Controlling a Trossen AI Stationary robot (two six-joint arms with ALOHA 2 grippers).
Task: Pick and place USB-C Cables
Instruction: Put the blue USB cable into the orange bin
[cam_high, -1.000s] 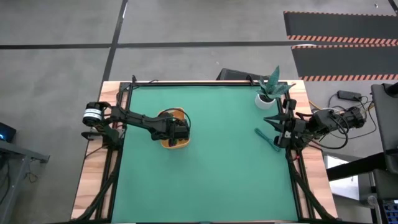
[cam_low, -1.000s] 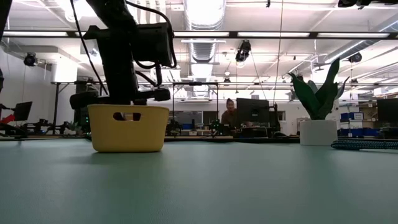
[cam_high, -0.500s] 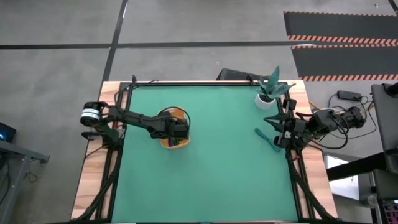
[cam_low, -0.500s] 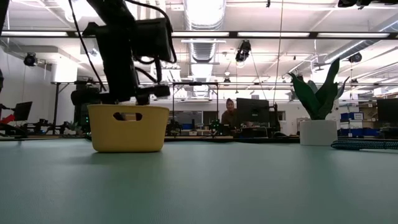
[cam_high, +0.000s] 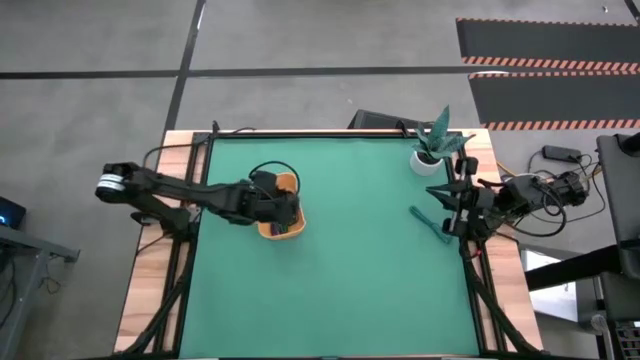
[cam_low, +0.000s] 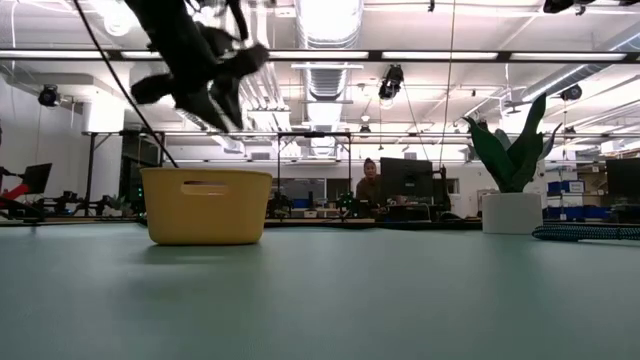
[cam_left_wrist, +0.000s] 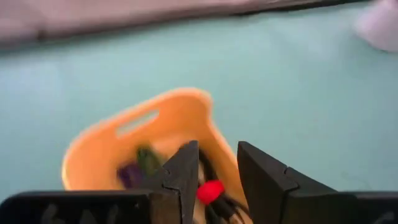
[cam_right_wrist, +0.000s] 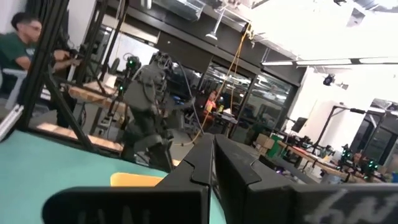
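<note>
I read no brand, label or writing anywhere. Green table mat carries an orange tray left of centre; low view shows the tray's wall standing flat. My left gripper hangs above the tray, jaws a little apart and empty; in the left wrist view its fingers frame the tray interior. USB-C Cables lie bundled in the tray, below the fingers and apart from them; one teal cable rests on the mat near the right edge. My right gripper waits high above the table, jaws pressed together. White potted plant stands at the far right corner.
</note>
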